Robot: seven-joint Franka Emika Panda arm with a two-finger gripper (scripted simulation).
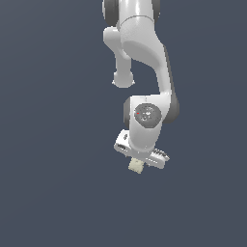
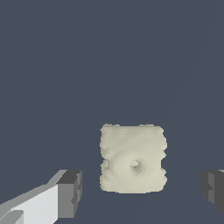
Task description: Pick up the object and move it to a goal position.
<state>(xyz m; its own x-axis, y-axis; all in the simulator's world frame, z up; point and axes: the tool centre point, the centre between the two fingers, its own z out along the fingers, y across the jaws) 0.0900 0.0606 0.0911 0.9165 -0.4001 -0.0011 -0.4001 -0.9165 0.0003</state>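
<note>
the object point(image 2: 133, 158) is a small pale cream cube with rounded corners, ragged edges and a rough mottled skin; in the wrist view the face turned to the camera carries a shallow round dimple with a tiny bright speck at its middle. it sits between the two dark fingertips point(image 2: 70, 193) of the gripper point(image 2: 142, 190), and there is a clear strip of blue-grey background on either side of it, so neither pad touches it. the gap to one fingertip looks narrower than the gap to the other, which shows only as a dark block at the frame's edge. the fingers stand wide apart, spread well beyond the cube's width, with nothing clamped.

in the exterior view the object point(image 1: 136, 165) shows as a little beige lump just under the gripper point(image 1: 141, 161), tucked close below the pale bar of the hand, towards the end of that bar on the exterior view's left. the fingers themselves are too small to make out there, and whether the cube rests on a surface cannot be told, since the ground is one flat dark blue-grey field with no visible edge or shadow.

above the hand the white arm point(image 1: 144, 53) rises in a bent column, its round wrist joint with a grey cap facing the camera, the upper links running out of the picture.
</note>
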